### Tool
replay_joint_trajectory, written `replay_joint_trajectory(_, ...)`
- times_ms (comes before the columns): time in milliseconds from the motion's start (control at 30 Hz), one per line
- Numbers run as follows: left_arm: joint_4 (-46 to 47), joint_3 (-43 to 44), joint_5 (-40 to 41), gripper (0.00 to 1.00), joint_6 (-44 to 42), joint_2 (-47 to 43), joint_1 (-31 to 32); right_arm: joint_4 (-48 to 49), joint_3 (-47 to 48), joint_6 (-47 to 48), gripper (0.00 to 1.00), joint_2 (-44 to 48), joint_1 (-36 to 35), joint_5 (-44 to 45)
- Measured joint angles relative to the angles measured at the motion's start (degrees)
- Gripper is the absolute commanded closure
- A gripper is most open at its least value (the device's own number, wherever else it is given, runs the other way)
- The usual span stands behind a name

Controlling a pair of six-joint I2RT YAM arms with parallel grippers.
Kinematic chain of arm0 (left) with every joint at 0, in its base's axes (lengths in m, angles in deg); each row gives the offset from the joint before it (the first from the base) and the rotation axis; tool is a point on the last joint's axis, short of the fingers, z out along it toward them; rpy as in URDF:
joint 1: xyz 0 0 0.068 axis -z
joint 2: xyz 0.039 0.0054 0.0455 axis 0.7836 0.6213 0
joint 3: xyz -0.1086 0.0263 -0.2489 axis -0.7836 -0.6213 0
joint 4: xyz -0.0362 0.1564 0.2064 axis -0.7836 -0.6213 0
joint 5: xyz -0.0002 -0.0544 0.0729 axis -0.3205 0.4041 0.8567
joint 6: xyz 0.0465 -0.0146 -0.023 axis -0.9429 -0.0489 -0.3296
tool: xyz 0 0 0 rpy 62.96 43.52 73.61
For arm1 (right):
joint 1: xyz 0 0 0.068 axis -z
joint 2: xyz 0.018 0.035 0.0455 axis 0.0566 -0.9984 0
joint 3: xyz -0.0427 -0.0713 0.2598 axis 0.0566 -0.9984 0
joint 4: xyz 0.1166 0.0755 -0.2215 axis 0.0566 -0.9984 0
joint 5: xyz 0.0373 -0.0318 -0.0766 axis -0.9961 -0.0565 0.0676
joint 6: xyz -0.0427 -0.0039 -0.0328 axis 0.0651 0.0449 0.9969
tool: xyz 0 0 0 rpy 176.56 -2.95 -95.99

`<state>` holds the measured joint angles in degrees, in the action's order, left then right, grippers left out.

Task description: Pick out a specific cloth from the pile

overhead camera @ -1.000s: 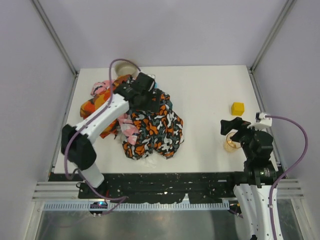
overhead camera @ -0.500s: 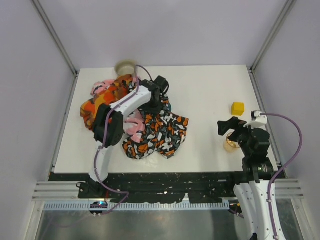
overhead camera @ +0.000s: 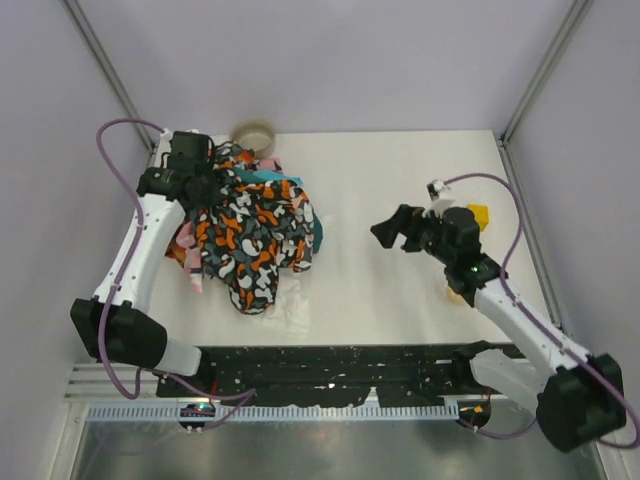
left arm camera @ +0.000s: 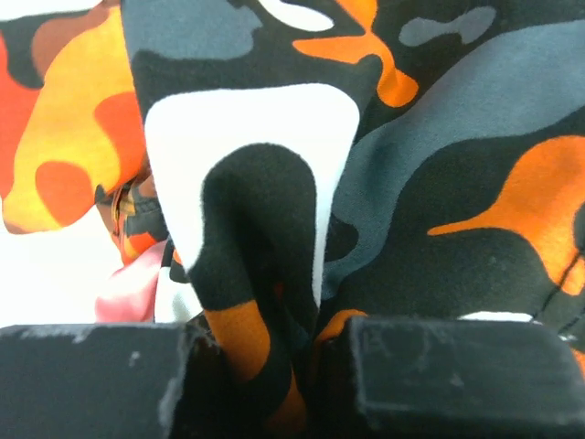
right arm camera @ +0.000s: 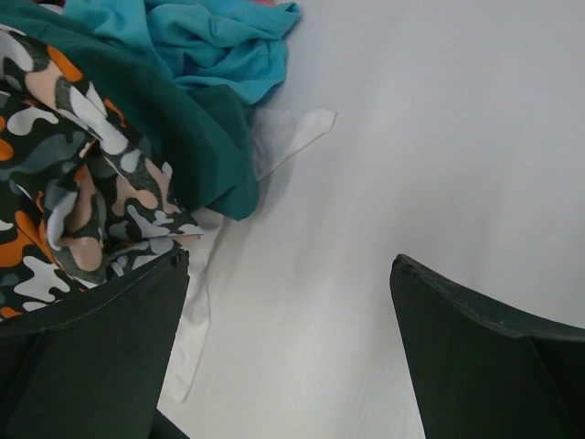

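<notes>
Now the left gripper [overhead camera: 205,182] sits at the rear left of the pile [overhead camera: 245,235], its 2 fingers [left arm camera: 91,375] pinched together on a fold of the black, orange and white camouflage cloth [overhead camera: 250,225]. In the left wrist view that fold [left arm camera: 265,229] runs down into the narrow slot between the fingers, with an orange-red-yellow print [left arm camera: 64,165] and a bit of pink fabric [left arm camera: 132,288] behind it. From above, the camouflage cloth drapes over most of the heap.

The light turquoise cloth [overhead camera: 270,178] shows as a crumpled strip at the rear right of the pile, past the far edge of the camouflage piece. The right wrist view shows it more clearly [right arm camera: 210,37]: it lies bunched on top of the dark teal cloth [right arm camera: 183,119], one edge reaching the bare table [right arm camera: 439,137]. A thin white cloth [right arm camera: 288,133] sticks out from under the teal one. Neither gripper touches the turquoise piece.

The right gripper [overhead camera: 385,232] hangs over open table to the right of the pile, pointing toward it, jaws spread wide and holding nothing [right arm camera: 288,261]. A yellow block [overhead camera: 480,213] peeks out behind the right arm, and a beige ring [overhead camera: 253,133] stands at the rear edge of the table [overhead camera: 400,170] beyond the pile.
</notes>
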<state>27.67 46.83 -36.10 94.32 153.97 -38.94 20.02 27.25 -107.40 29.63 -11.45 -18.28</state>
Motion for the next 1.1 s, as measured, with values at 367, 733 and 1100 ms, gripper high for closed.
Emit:
replay_joint_trajectory(367,2.8,-13.22,-3.89,1.0,-0.79,-8.79,-11.54,9.16,40.48,-0.59,0.05,-49.33,-13.51,12.07)
replay_joint_trajectory(733,19.3,-48.76,-21.22,1.0,2.56,-40.79,-5.7,10.95,63.82,-1.81,0.05,-74.4,-20.39,16.52)
replay_joint_trajectory(1100,22.8,-61.22,-21.16,1.0,11.3,-44.33,13.25,11.39,88.59,-2.97,0.05,-90.09,-25.11,14.29)
